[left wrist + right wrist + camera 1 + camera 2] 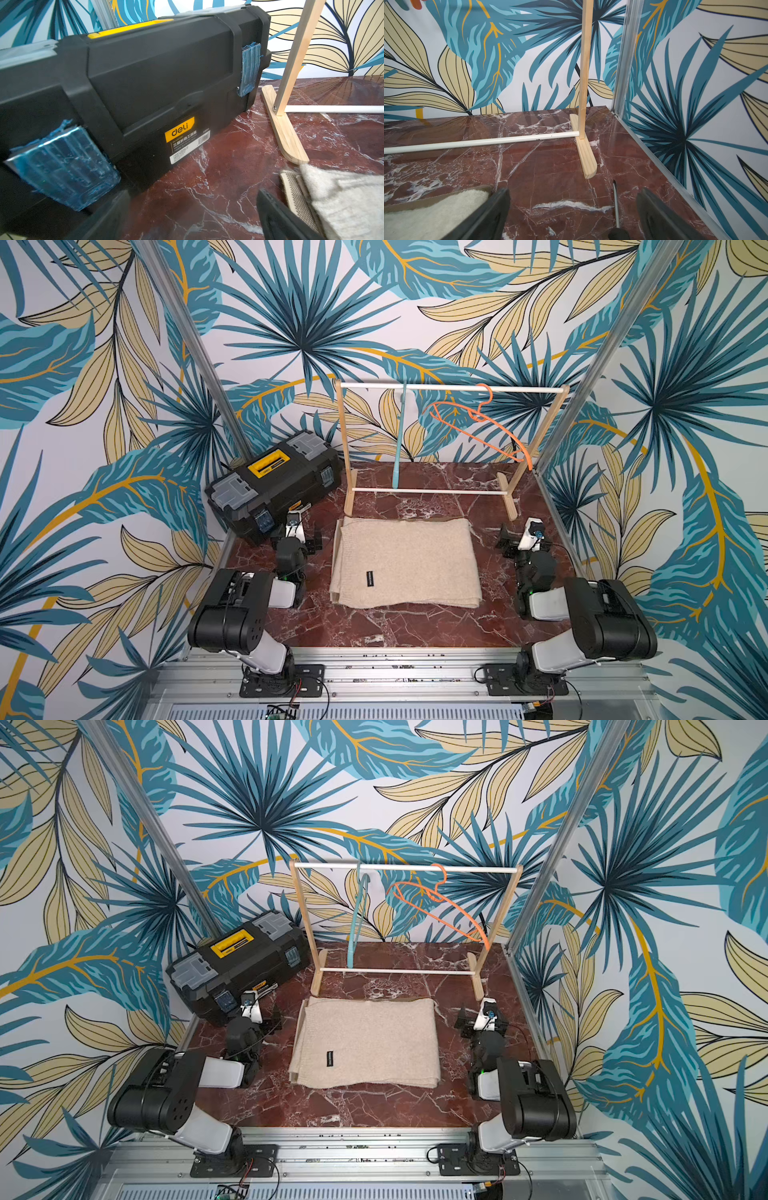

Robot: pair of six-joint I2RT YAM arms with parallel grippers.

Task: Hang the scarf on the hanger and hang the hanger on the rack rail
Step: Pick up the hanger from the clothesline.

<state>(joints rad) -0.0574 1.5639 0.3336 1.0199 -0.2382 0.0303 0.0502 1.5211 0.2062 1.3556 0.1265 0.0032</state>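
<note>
Scarf (405, 562) folded flat mid-worktop (415, 626), just before rack (453, 388); orange hanger (478, 423) hooked on top rail, tilted. Left pincer (296, 540), right pincer (523, 539) both spread wide, empty, flanking scarf, probably staged for two-sided pickup

Counting one scarf (405, 562), lying folded at worktop (395, 626) centre. Counting two hangers, both hanging on rack (348, 489): orange hanger (478, 416) at 1 o'clock, blue hanger (397, 466) at 12 o'clock. One rack standing at 12 o'clock. One toolbox (274, 485) sitting at 10 o'clock. Two hands flanking scarf: left hand (191, 222) at 9 o'clock, right hand (575, 218) at 3 o'clock. One worktop carrying everything.
</note>
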